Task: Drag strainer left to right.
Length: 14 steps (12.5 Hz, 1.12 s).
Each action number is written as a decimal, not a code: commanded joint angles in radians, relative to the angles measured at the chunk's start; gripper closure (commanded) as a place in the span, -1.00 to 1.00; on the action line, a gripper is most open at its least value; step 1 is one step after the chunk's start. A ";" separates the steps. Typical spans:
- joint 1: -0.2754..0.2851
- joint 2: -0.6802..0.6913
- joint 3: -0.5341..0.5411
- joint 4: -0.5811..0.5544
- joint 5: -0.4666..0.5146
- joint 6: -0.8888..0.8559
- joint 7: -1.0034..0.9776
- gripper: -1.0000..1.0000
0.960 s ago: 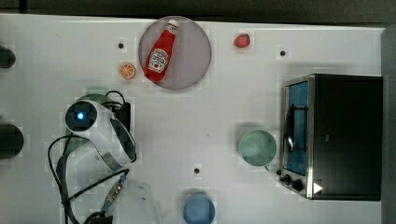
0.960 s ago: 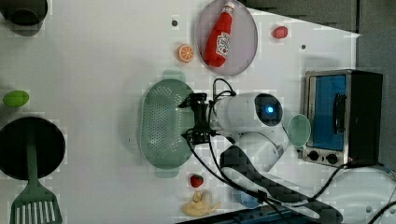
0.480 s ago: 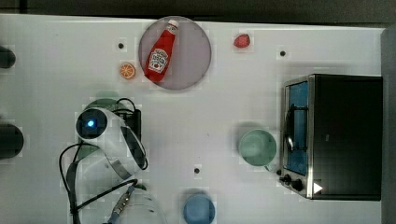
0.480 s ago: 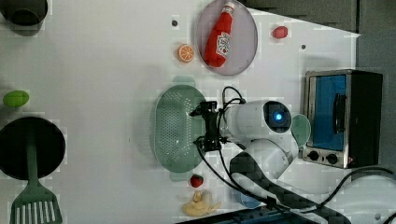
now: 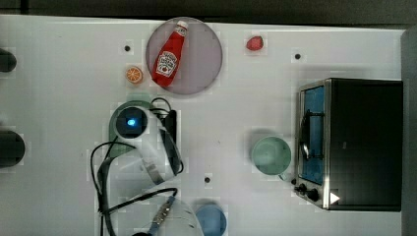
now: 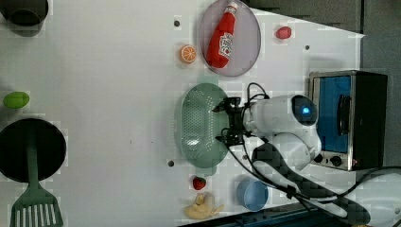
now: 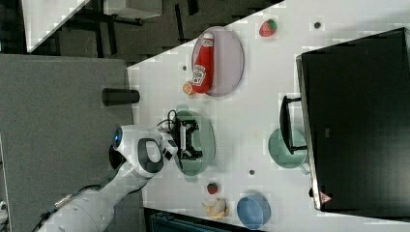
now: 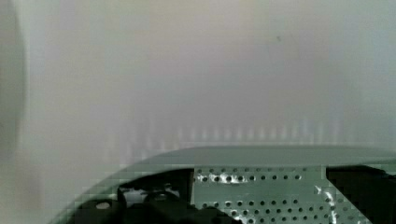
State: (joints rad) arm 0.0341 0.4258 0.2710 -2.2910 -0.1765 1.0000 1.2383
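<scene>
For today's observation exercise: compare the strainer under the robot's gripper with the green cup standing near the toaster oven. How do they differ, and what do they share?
The strainer is a large oval with a wide rim; the green cup is smaller and round. The strainer's wall is dotted with small holes; the cup's looks solid. The gripper sits at the strainer's rim; the cup stands free beside the toaster oven. Both are pale green, open side up, on the white table.

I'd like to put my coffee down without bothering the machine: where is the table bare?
Bare white table spreads on the top view's left, beyond the strainer. Another patch lies between the purple plate, green cup and toaster oven. It is crowded around the strainer.
</scene>
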 commanded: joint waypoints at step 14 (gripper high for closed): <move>-0.086 -0.052 -0.236 -0.047 -0.009 0.028 -0.387 -1.00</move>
State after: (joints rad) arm -0.0461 0.4001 0.0343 -2.3438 -0.2004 1.0186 0.9336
